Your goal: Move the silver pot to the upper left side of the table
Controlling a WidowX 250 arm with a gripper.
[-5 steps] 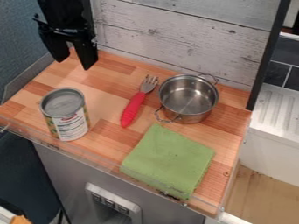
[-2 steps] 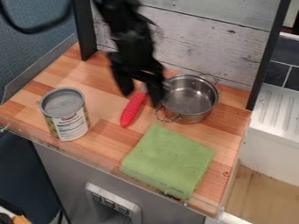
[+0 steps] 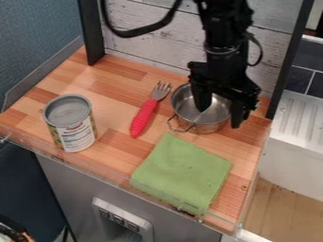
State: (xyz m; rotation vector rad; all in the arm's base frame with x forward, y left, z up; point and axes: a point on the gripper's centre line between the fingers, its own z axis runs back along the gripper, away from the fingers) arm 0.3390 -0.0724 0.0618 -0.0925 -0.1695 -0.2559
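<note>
While the black arm (image 3: 224, 33) comes down from the top edge, right of centre, its gripper (image 3: 219, 118) hangs almost straight down over the silver pot (image 3: 188, 106), fingers spread well apart. One finger reaches over the pot's open mouth, the other hangs past its right side; whether either touches the metal, I cannot tell.

The pot stands upright on the right back part of the wooden table (image 3: 116, 90). Left of it lies a red-handled fork (image 3: 145, 114) — between the pot and the table's left side — with its tines toward the upper right. Farther left, near the front edge, a tin can (image 3: 71, 125) stands upright. A green cloth (image 3: 183, 172) lies just in front of the pot, and a black post (image 3: 92, 33) rises at the back left.

One wire handle (image 3: 179, 127) points to the lower left, so the pot's long axis runs from there toward the upper right, under the gripper.
</note>
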